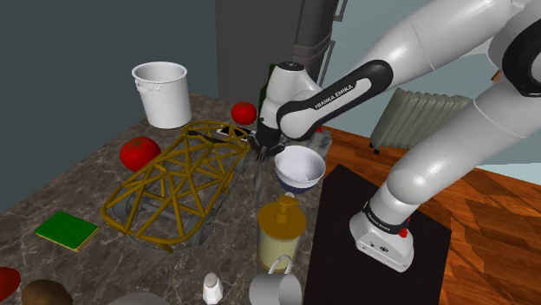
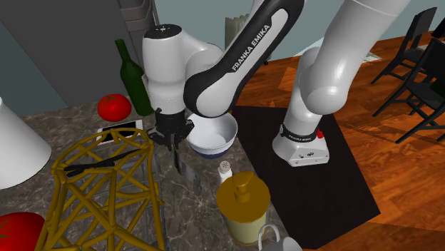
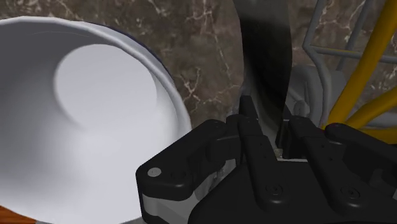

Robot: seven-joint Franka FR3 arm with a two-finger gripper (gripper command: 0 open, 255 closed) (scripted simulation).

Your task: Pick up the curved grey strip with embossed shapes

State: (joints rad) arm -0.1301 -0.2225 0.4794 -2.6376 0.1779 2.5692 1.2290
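Flat green slab (image 1: 65, 230): is lying on the dark marbled bench (image 1: 61, 191), toward the shoulder view's left.
Large tomato (image 1: 139, 152): is sitting behind the slab, just beside the rack's far corner.
White bucket (image 1: 162, 91): is standing upright at the back of the bench.
Yellow wire rack (image 1: 178, 178): is stretching across the middle of the bench, between the large tomato and the gripper.
Small tomato (image 1: 244, 112): is sitting behind the rack, near the arm's wrist.
Gripper (image 1: 262, 156): is pointing down between the rack and the bowl, its two black fingers pinching the strip from both sides in the wrist view.
Curved grey strip (image 3: 264, 57): is running out from between the fingers. In the second exterior view it is hanging below the gripper, just beside the rack's edge. Whether its lower end is touching the bench cannot be told.
White bowl (image 1: 300, 166): is sitting upright just beside the gripper, on its right in the shoulder view.
Yellow dispenser bottle (image 1: 280, 230): is standing in front of the bowl, with a grey mug (image 1: 276, 286) nearer the camera.
Black stand (image 1: 342, 217): is carrying the arm's white base at the shoulder view's right.
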